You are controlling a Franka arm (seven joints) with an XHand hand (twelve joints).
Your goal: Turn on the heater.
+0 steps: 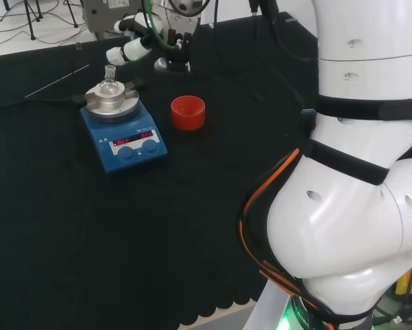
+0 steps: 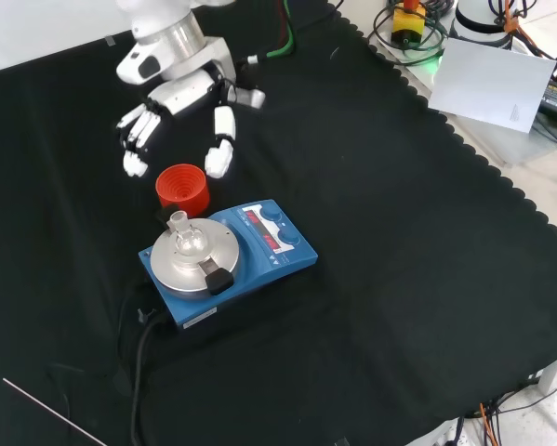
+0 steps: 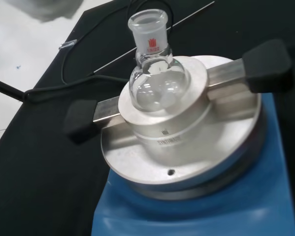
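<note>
The heater (image 1: 124, 130) (image 2: 230, 259) (image 3: 186, 216) is a blue box with a round metal top plate (image 3: 186, 147), two blue knobs and lit red displays on its front panel. A small clear round flask (image 3: 155, 81) (image 1: 109, 84) (image 2: 187, 238) sits in the metal block on the plate. My hand (image 2: 180, 107) (image 1: 133, 48) hangs above the cloth beyond the heater in the front view, open, its fingers relaxed and pointing down, holding nothing. It touches neither the heater nor the knobs.
A red ribbed ring (image 1: 188, 112) (image 2: 183, 189) stands on the cloth between the hand and the heater in the front view. A black cable (image 2: 139, 372) runs from the heater. A thin metal rod (image 1: 56, 80) (image 2: 55, 418) lies on the cloth.
</note>
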